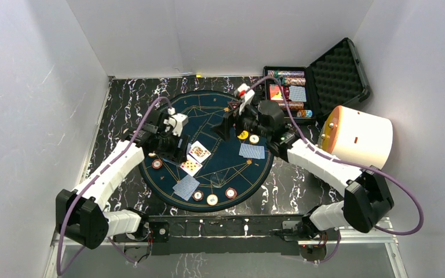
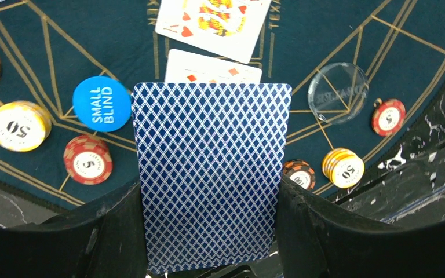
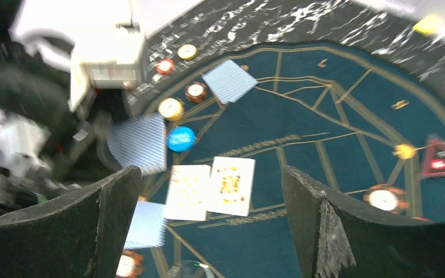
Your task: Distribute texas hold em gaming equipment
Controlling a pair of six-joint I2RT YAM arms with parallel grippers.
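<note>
Counter (image 1: pixel 121 110) with a black marbled top carries a round blue mat (image 1: pixel 220 113). The left gripper (image 1: pixel 177 153) hangs over the mat's left edge and the right gripper (image 1: pixel 227 124) over its upper middle. Only this top view shows the open black case (image 1: pixel 336 75) and the white cylinder (image 1: pixel 362 136) at the right.

The left wrist view alone shows the grip. The left fingers (image 2: pixel 92 237) clamp a blue-backed card (image 2: pixel 211 174) by its two long edges. Its patterned back faces the camera and its long axis runs out along the fingers, away from the wrist. Past its far short edge lie a diamond card (image 2: pixel 213 72) and a king card (image 2: pixel 214 23), both face up. A blue button (image 2: pixel 101 104) reading SMALL BLIND sits just left of the held card, a clear disc (image 2: pixel 338 92) sits to its right, and chips (image 2: pixel 88 159) lie around them.

The right wrist view is blurred. The right fingers (image 3: pixel 81 226) stand wide apart with nothing between them. From across the mat it shows the held card tilted, close by the blue button.
</note>
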